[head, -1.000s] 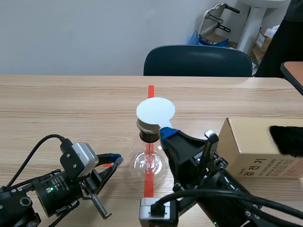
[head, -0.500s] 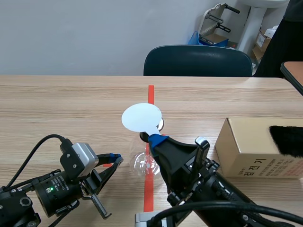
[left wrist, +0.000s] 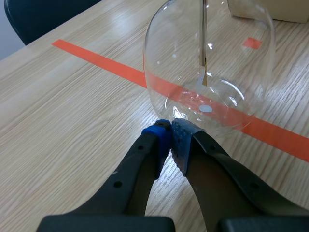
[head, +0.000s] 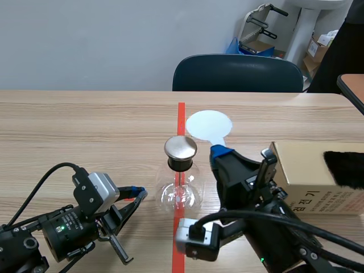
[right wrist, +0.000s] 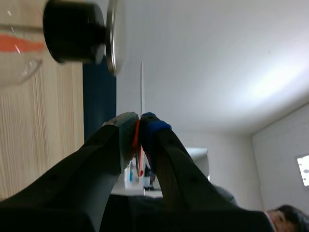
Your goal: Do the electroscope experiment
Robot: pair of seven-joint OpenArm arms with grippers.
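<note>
The electroscope is a clear glass flask [head: 179,196] with a black stopper and a round metal cap [head: 181,147], standing on the orange tape line. My right gripper [head: 219,152] is shut on the handle of a white disc paddle [head: 209,124], held up to the right of the cap and apart from it. In the right wrist view the disc [right wrist: 141,82] shows edge-on between my fingertips [right wrist: 140,121], with the cap [right wrist: 77,31] off to one side. My left gripper [head: 138,193] is shut on nothing, its tips [left wrist: 171,135] right at the flask's base [left wrist: 207,63]. A thin rod [left wrist: 203,48] hangs inside the flask.
A cardboard box [head: 307,182] with a black fur piece [head: 344,168] on top stands at the right, close to my right arm. A dark chair [head: 236,74] sits behind the table's far edge. The orange tape line [head: 181,114] runs down the middle.
My right gripper has swung the white disc from over the metal cap, first left, then to the right and farther back; the cap is now uncovered. The left arm has not moved.
</note>
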